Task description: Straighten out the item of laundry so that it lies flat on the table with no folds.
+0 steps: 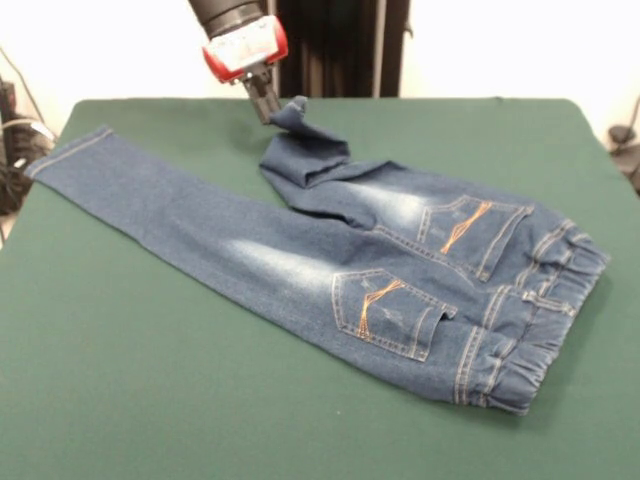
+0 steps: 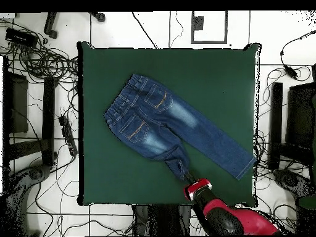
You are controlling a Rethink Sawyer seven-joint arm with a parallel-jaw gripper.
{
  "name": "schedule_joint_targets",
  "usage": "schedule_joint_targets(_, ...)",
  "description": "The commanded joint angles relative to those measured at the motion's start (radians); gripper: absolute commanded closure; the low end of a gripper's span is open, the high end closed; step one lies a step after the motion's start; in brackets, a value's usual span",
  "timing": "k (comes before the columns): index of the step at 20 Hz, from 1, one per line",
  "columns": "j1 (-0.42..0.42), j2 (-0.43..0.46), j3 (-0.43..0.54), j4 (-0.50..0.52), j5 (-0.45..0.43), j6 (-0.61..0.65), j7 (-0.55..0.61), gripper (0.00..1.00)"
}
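The blue denim jeans lie back-pockets-up on the green table, with the waistband at the right. One leg lies straight out to the far left. The other leg is folded back on itself, and its hem is raised off the table. My gripper comes down from the top and is shut on that raised hem. In the overhead view the jeans lie mid-table, and the gripper holds the short folded leg near the table's bottom edge.
Cables and black stands lie on the floor around the table. The robot's dark pedestal stands behind the table's far edge. A black object sits off the table's right corner.
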State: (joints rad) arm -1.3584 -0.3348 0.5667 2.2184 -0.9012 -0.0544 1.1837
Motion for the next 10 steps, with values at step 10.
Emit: schedule_joint_targets(10, -0.151, 0.151, 0.23, -0.13, -0.087, 0.27, -0.132, 1.0)
